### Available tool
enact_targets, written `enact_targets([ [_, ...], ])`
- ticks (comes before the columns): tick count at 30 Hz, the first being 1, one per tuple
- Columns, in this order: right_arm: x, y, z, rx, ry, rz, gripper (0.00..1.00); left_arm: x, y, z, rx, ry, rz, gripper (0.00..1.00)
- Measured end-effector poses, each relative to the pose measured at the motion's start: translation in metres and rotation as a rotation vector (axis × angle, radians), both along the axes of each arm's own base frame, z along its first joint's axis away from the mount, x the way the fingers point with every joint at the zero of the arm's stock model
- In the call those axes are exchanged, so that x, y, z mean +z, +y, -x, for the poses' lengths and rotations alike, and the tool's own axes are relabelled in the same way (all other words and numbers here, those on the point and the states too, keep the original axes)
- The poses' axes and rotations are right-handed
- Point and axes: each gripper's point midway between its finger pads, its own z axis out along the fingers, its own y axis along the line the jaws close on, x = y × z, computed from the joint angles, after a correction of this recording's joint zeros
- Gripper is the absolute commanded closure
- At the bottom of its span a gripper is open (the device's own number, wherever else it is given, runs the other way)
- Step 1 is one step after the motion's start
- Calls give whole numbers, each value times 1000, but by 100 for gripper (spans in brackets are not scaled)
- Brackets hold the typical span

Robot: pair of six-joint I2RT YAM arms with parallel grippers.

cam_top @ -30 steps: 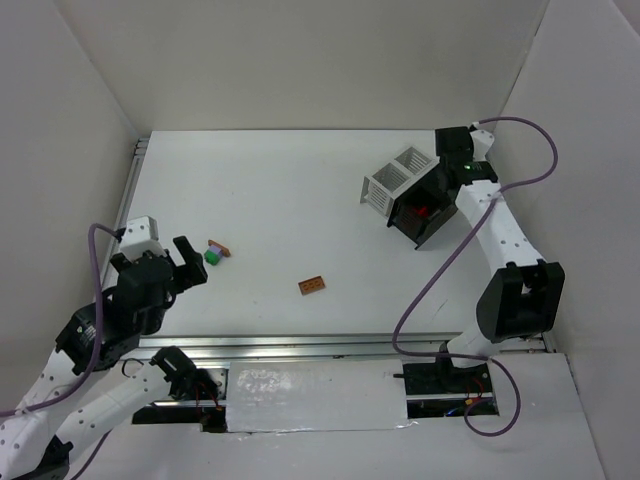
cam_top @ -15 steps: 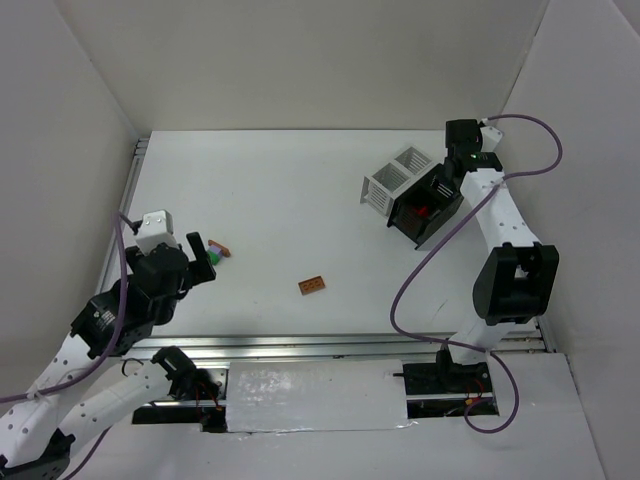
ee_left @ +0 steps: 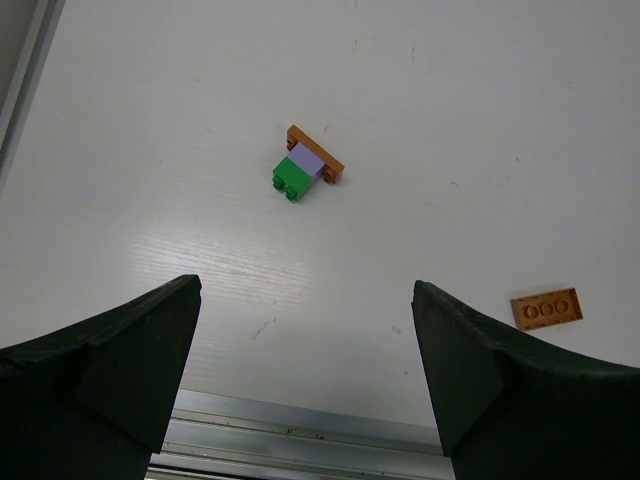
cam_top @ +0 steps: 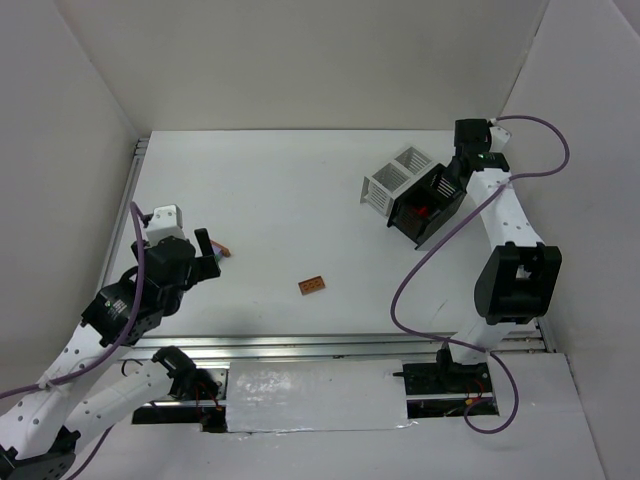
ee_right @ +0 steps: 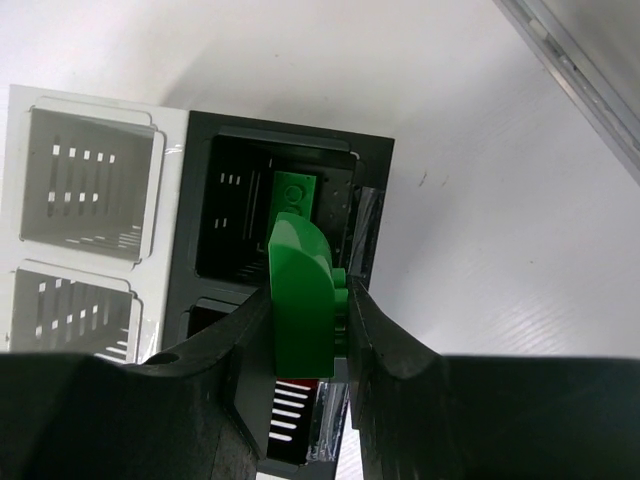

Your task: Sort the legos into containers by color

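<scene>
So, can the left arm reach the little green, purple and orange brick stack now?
Probably yes: the left pincer hangs open facing the brick stack, with only bare table between them; the flat orange brick lies well aside.

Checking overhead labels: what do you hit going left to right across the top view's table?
left gripper → orange-brown plate → white container → black container. Left out for overlap: the stacked brick by the left gripper, and the right gripper holding a green brick over the black container.
</scene>
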Motion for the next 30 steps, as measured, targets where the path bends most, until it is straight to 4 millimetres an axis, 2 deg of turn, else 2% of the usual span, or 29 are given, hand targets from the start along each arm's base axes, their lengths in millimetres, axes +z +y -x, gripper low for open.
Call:
enact_targets([
  [21,-2,14,-6,65,-7,-51,100,0,1,-1,6,0,4,0],
  [25,-6,12,-20,61,0,-49,100,1,2,0,6,-4,7,1],
  [30,-17,10,-43,53,19,-41,90,4,3,2,7,-20,18,0],
])
